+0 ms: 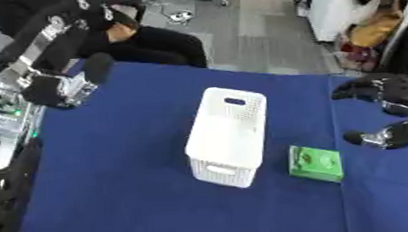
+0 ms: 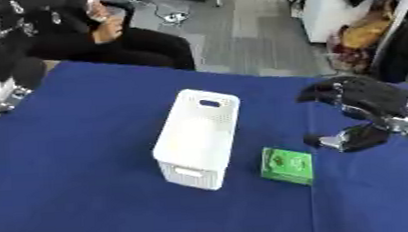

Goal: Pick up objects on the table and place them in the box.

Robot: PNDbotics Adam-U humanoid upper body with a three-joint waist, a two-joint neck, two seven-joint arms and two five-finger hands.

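Note:
A white perforated box stands in the middle of the blue table, open at the top. A flat green packet lies on the cloth just right of the box's near end. My right hand hovers to the right of the packet, a little above the table, with its fingers and thumb spread apart and nothing between them. My left hand is raised at the upper left, far from the box, with its fingers open and nothing in them.
A seated person in dark clothes is beyond the table's far edge. My left arm, with green lights, is along the left edge. Bags and clutter lie on the floor at the upper right.

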